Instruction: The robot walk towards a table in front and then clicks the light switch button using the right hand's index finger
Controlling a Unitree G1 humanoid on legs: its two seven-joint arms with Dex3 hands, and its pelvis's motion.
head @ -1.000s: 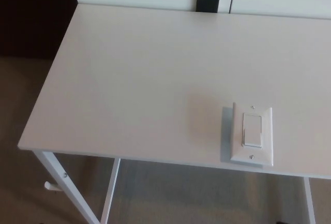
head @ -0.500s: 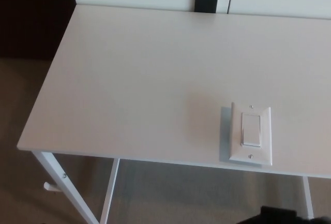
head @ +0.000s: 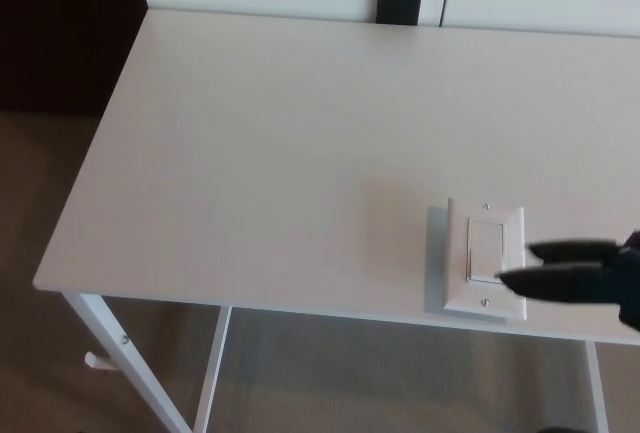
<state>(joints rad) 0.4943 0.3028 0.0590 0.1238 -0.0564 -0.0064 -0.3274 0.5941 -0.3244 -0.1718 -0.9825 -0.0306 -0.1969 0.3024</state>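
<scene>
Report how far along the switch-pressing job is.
Done: the approach, since the white table fills the head view with the light switch near its front edge. In hand: the right hand reaches in from the right, a fingertip over the switch plate's lower right edge. Left: whether the rocker has been pressed cannot be told; the finger looks short of it.

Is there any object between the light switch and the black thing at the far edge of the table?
No. In the head view, only bare white table lies between the light switch and the black object.
</scene>
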